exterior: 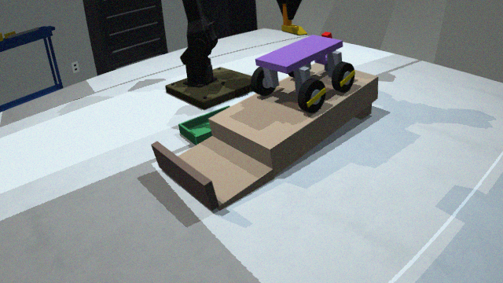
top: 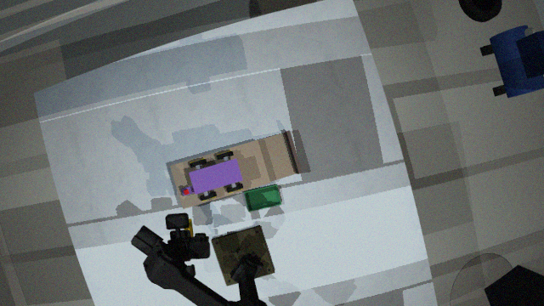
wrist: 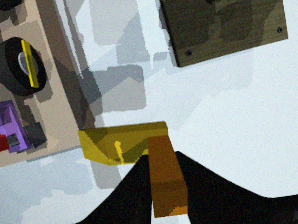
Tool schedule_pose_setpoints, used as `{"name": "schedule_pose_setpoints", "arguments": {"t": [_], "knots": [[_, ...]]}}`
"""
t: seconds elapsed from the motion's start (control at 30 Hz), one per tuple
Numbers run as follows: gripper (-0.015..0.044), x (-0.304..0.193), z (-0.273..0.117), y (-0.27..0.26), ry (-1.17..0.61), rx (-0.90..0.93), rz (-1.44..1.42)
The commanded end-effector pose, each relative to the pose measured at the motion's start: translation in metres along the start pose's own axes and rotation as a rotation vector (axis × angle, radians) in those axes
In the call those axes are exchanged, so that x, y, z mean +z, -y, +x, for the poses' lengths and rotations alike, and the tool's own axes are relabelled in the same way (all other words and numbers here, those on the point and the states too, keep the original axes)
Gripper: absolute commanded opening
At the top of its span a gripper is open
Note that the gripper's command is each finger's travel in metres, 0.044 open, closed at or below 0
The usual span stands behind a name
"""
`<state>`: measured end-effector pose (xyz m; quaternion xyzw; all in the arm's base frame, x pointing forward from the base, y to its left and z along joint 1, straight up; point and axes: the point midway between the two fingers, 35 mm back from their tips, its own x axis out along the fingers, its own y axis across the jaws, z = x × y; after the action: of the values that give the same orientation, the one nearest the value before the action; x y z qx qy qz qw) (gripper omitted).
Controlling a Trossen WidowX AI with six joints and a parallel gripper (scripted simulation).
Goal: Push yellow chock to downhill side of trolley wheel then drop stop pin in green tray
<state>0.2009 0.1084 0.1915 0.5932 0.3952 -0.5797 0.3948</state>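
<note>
Top view: past the pale table's [top: 340, 225] [exterior: 354, 220] [wrist: 225, 120] R edge, nr its upper R corner, a blue obj. [top: 506, 64] w/ dark stubs, plus a dark round obj. [top: 480, 6]; a black angular obj. [top: 518, 286] lies beyond the lower R edge. Ext. view: off the far L edge, a blue frame [exterior: 29, 38], wall outlet [exterior: 75, 67] & dark cabinet [exterior: 126, 31] w/ pale horiz. lines.

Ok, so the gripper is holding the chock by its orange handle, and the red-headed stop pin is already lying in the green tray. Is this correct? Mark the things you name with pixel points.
Not quite: the stop pin [top: 186, 191] [exterior: 326, 34] [wrist: 4, 143] is at the trolley's uphill end, as the top view shows. The gripper [wrist: 161, 159] does hold the chock by its orange handle [exterior: 287, 16] [wrist: 167, 172].
</note>
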Motion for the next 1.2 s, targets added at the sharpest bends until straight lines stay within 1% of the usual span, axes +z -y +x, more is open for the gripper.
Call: {"name": "schedule_pose_setpoints", "arguments": {"t": [0.0, 1.17], "knots": [[0.0000, 0.0000, -0.0011, -0.0004, -0.001, 0.002, -0.143], [0.0000, -0.0001, -0.0012, -0.0005, -0.001, 0.000, -1.332]]}}
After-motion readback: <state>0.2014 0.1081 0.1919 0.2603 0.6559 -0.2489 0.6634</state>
